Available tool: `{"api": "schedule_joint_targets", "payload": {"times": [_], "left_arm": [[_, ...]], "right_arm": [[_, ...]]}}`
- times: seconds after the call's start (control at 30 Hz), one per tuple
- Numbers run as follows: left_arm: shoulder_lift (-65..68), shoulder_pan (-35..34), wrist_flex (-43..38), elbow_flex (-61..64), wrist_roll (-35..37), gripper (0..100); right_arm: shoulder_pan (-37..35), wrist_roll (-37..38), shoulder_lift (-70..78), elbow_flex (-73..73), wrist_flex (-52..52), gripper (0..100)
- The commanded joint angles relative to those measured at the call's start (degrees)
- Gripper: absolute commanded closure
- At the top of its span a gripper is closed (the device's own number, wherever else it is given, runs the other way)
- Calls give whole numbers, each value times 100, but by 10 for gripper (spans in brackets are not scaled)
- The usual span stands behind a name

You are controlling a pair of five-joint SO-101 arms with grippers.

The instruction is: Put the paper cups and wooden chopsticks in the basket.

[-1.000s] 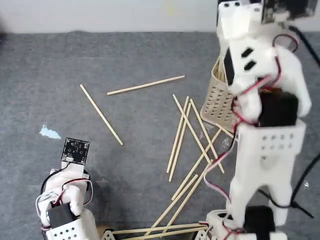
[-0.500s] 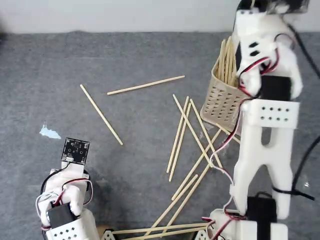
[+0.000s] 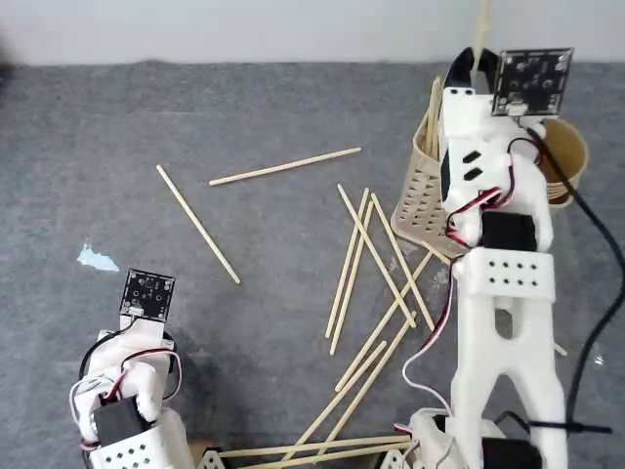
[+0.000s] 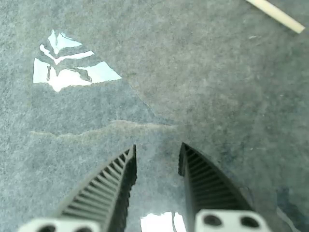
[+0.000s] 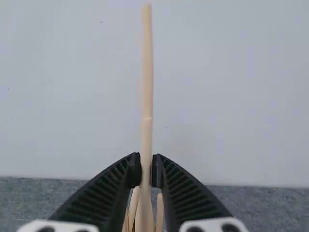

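Note:
Above the far rim of the woven basket (image 3: 428,200), my right gripper (image 3: 475,66) is shut on a wooden chopstick (image 3: 481,27) that stands upright. In the right wrist view the gripper (image 5: 146,166) pinches this chopstick (image 5: 147,72) near its lower part, with more sticks (image 5: 133,210) just below it. Several chopsticks stand in the basket. A brown paper cup (image 3: 568,156) sits right of the basket, partly behind the arm. Several loose chopsticks (image 3: 371,264) lie on the grey mat. My left gripper (image 4: 157,155) hangs open over bare mat at the near left.
Two chopsticks (image 3: 198,225) (image 3: 284,167) lie apart at the middle left. Two more (image 3: 312,451) lie along the front edge between the arm bases. A pale blue scrap (image 3: 96,259) (image 4: 67,72) marks the mat near the left arm (image 3: 132,391).
The right arm has drawn back from over the basket and lowered its gripper, so the chopstick now stands upright above the rim and the paper cup shows. The left arm has kept still.

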Motion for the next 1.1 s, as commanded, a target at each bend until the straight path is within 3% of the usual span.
{"api": "schedule_joint_targets", "payload": {"times": [0.0, 0.33, 0.8, 0.93, 1.07], "left_arm": [[-44, 26, 35, -66, 35, 863], [-44, 26, 35, -66, 35, 863], [-44, 26, 35, -66, 35, 863], [-44, 26, 35, -66, 35, 863], [-44, 26, 35, -66, 35, 863]], "right_arm": [[22, -62, -435, -44, 338, 838], [-259, -26, -1719, -44, 1895, 833], [-154, 826, -2615, -9, 6695, 833], [-277, 791, -2607, 431, 7064, 833], [-734, 88, -2607, 1336, 6923, 831]]}}
